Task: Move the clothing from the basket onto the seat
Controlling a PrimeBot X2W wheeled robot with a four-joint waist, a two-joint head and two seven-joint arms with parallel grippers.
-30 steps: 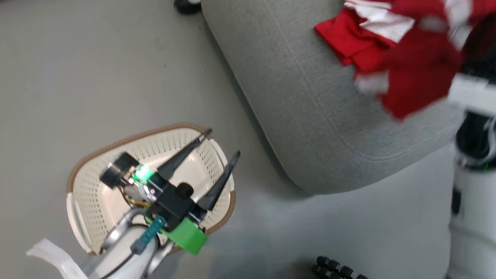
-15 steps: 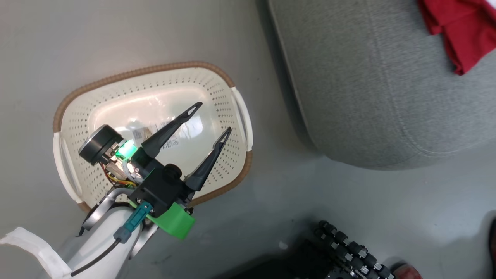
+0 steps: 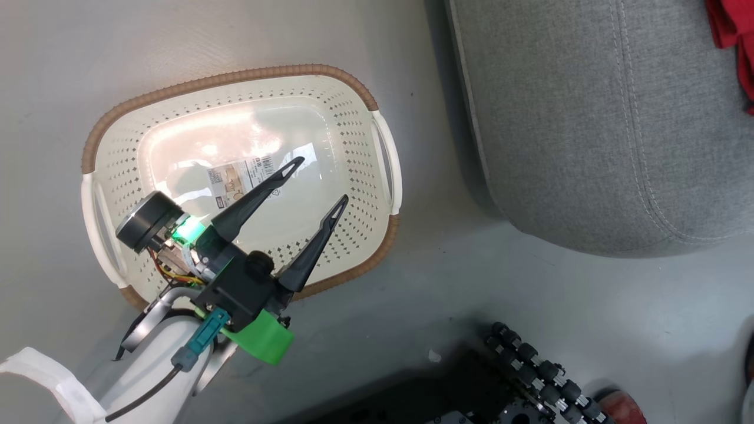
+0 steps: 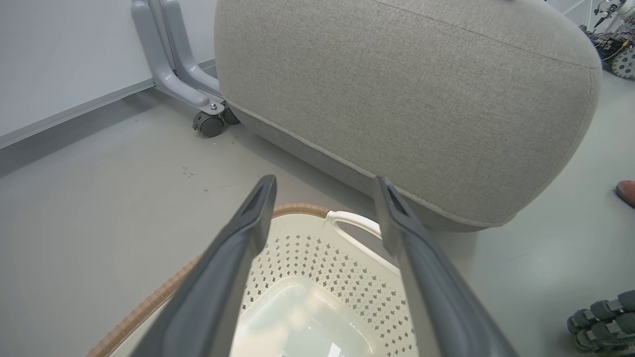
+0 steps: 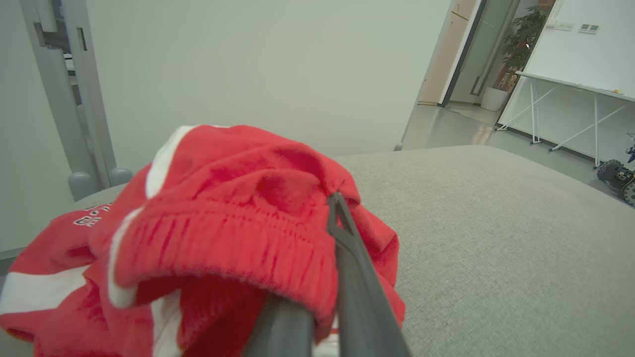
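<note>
Since a second ago the head camera has been swung, so the altered framing of the basket (image 3: 235, 73) and the seat (image 3: 589, 118) is not to be read as movement of either. What has really changed is the clothing (image 5: 238, 198): then it was seen as a red blur carried over the cushion, whereas now it is held low above the grey fabric, bunched around the right pincer (image 5: 322, 208), which is closed on its ribbed waistband. Another part of the same garment, with white lettering, is spread just behind and to the left of that pincer, resting on the seat. The left pincer (image 3: 322, 179) is kept spread wide and empty, as before, with the basket directly beneath it and the seat beyond its fingertips. Only the barcode sticker (image 3: 241, 176) is seen on the basket's floor, so the transfer is judged incomplete, with the carry to the basket and the release left. The fabric looks soft, creased, red with broad white stripes.
</note>
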